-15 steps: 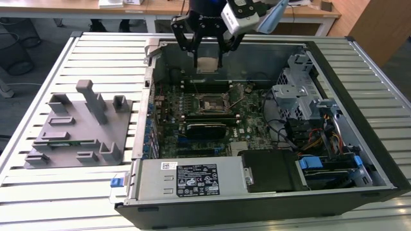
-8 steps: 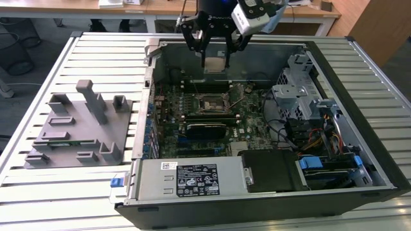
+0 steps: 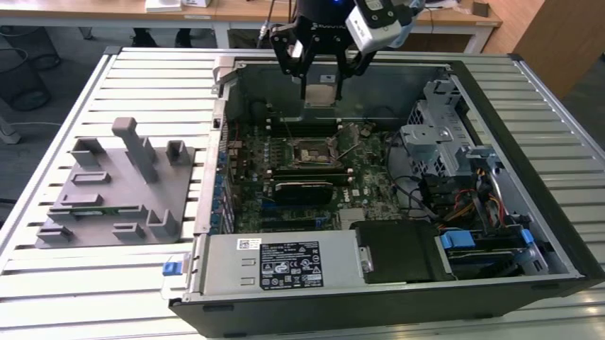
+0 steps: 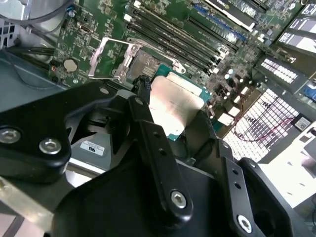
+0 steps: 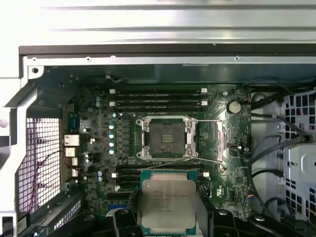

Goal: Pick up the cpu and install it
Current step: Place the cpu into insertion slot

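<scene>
My gripper hangs over the far part of an open computer case, shut on the cpu, a flat square chip with a silver top and green rim. In the first wrist view the cpu sits level between the two black fingers. The open socket on the motherboard lies just beyond it, with its metal frame and lever lifted. In the second wrist view the cpu is clamped at its edges, above and beside the socket.
A grey plastic tray with upright posts lies on the slatted table at the exterior view's left. Inside the case are a power supply, a metal drive cage, coloured cables and black memory slots beside the socket.
</scene>
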`<state>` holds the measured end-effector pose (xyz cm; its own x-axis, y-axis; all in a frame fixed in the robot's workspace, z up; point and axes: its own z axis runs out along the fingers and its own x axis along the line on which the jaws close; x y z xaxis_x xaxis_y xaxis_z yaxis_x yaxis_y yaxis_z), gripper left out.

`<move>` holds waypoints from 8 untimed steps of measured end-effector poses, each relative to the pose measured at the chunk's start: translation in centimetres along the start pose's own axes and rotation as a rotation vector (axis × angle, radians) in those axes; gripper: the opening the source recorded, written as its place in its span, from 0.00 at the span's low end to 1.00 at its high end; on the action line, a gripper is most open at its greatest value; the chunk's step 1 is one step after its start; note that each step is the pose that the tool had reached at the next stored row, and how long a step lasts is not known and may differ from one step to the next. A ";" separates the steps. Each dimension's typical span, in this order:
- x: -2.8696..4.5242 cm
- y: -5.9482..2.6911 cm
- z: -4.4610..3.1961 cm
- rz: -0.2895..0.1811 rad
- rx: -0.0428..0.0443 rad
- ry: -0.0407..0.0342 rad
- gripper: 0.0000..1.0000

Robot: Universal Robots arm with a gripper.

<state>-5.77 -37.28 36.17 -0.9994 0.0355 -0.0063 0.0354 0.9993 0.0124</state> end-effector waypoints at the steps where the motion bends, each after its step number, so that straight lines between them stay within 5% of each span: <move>1: 0.00 0.00 0.01 0.010 0.0001 -0.0001 0.53; 8: -0.01 0.03 0.08 0.108 0.0007 -0.0013 0.53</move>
<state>-5.77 -37.25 36.09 -0.9897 0.1431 -0.0063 0.1430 0.9896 0.0124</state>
